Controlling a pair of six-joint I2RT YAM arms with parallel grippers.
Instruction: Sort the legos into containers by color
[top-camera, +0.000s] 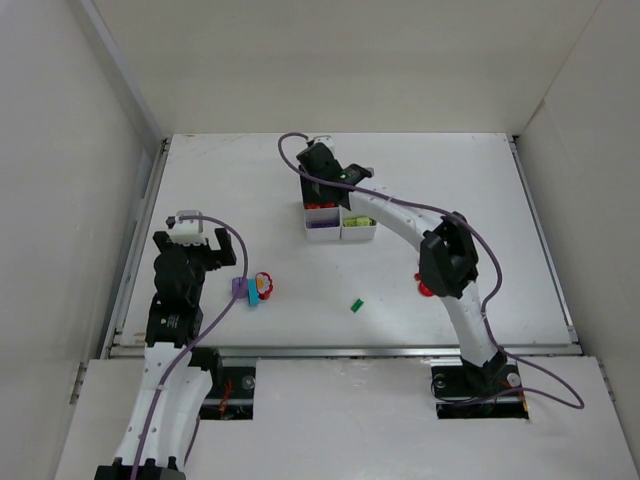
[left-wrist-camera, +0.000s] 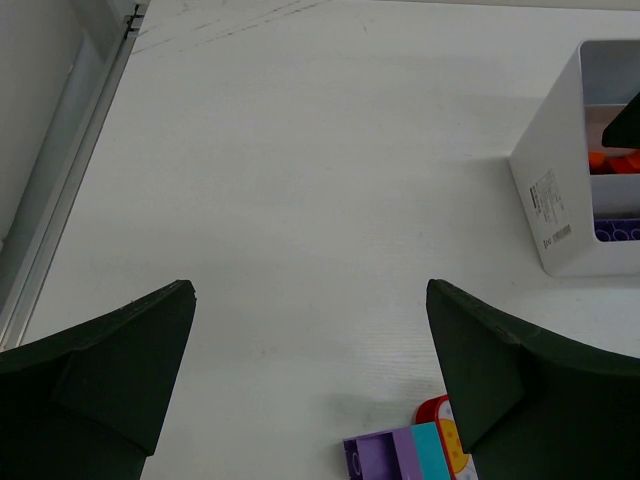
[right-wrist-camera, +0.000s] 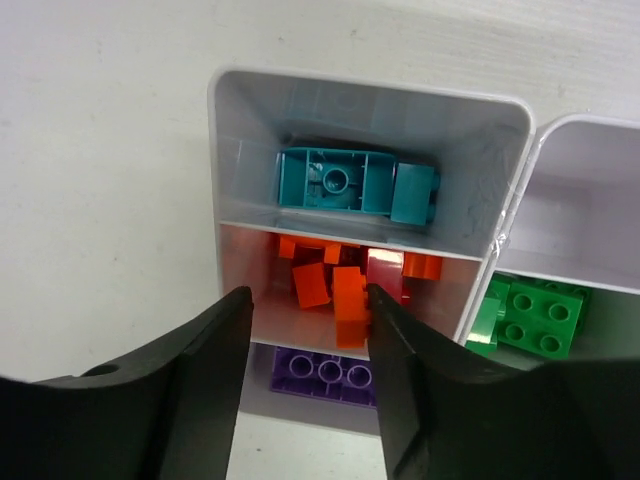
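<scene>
The white tray (top-camera: 358, 232) stands at the table's far middle. In the right wrist view its compartments hold a teal brick (right-wrist-camera: 355, 183), orange and red bricks (right-wrist-camera: 335, 285), a purple brick (right-wrist-camera: 325, 374) and green bricks (right-wrist-camera: 530, 315). My right gripper (right-wrist-camera: 308, 298) is open and empty, hovering just above the orange compartment (top-camera: 322, 192). My left gripper (top-camera: 196, 238) is open and empty above bare table (left-wrist-camera: 310, 300). A purple brick (left-wrist-camera: 385, 455), a teal brick (left-wrist-camera: 430, 448) and a red round piece (left-wrist-camera: 436, 410) lie joined by its right finger (top-camera: 255, 289).
A small dark green brick (top-camera: 356, 305) lies loose on the table's near middle. A red piece (top-camera: 425, 290) shows beside the right arm's elbow. The tray's near wall (left-wrist-camera: 548, 200) shows at the right of the left wrist view. White walls enclose the table.
</scene>
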